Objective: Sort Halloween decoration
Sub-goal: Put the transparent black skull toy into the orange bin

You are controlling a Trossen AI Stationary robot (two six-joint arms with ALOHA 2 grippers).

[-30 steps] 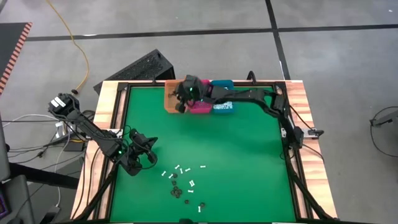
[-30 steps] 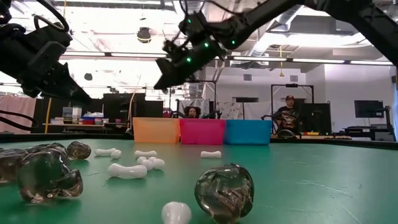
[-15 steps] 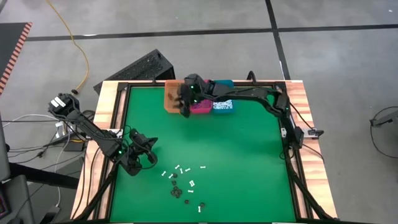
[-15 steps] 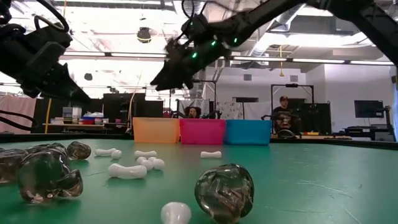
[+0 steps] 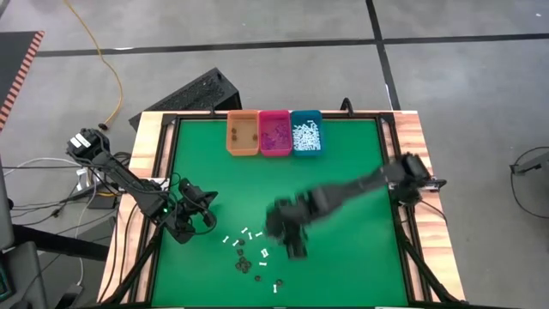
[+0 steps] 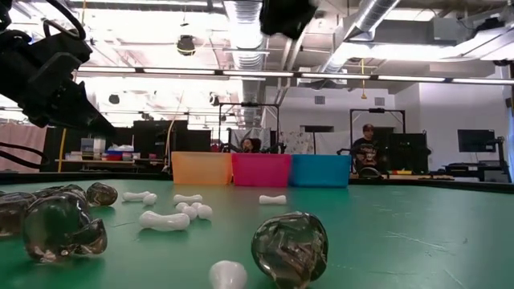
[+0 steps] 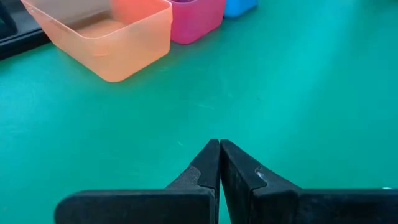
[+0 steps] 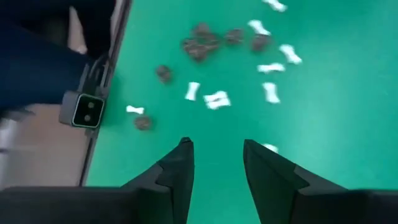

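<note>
Overhead, the left gripper (image 5: 184,225) is seen parked near the left edge of the green desk (image 5: 343,197), with its jaws pressed together and nothing between them, as its own wrist view confirms (image 7: 219,163). Ahead of those jaws in that wrist view, the orange bin (image 7: 106,34), pink bin (image 7: 196,15) and teal bin (image 7: 239,6) are lined up well apart from them.

Just to the right of the left jaws, the Halloween decoration (image 5: 253,251) is scattered on the desk as white sticks and dark bits. From table height the same pieces are shown large: white bones (image 6: 165,218) and translucent dark lumps (image 6: 291,247), a shape not readable from above.

Further right, the right gripper (image 5: 290,230) is caught blurred above the desk, just beside the scatter. Only its wrist view shows the jaws (image 8: 214,163) standing apart and empty, with the pieces lying ahead of them. From table height only a dark part of that arm is visible at the top edge.
</note>
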